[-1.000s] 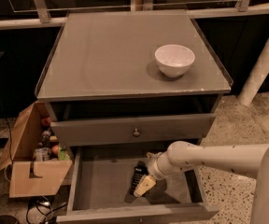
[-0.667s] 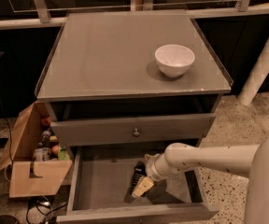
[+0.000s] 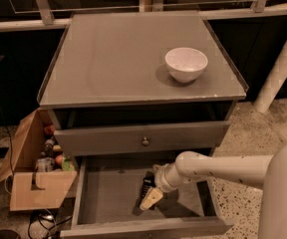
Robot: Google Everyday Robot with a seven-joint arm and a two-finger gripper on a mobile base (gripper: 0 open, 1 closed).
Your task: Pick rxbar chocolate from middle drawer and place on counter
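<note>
The middle drawer (image 3: pixel 103 193) is pulled open below the cabinet, its grey floor showing. The rxbar chocolate (image 3: pixel 147 185), a small black wrapper with white lettering, lies on the drawer floor near its middle. My gripper (image 3: pixel 151 198) reaches in from the right on a white arm, its pale fingertips low over the near end of the bar. The counter (image 3: pixel 113 59) is the flat grey top above.
A white bowl (image 3: pixel 186 63) stands on the counter at the right. The upper drawer front with a round knob (image 3: pixel 145 141) sits slightly pulled out above the open drawer. An open cardboard box (image 3: pixel 34 178) with bottles stands on the floor at the left.
My arm and gripper have barely shifted over the bar; the bar lies in the same place in the drawer.
</note>
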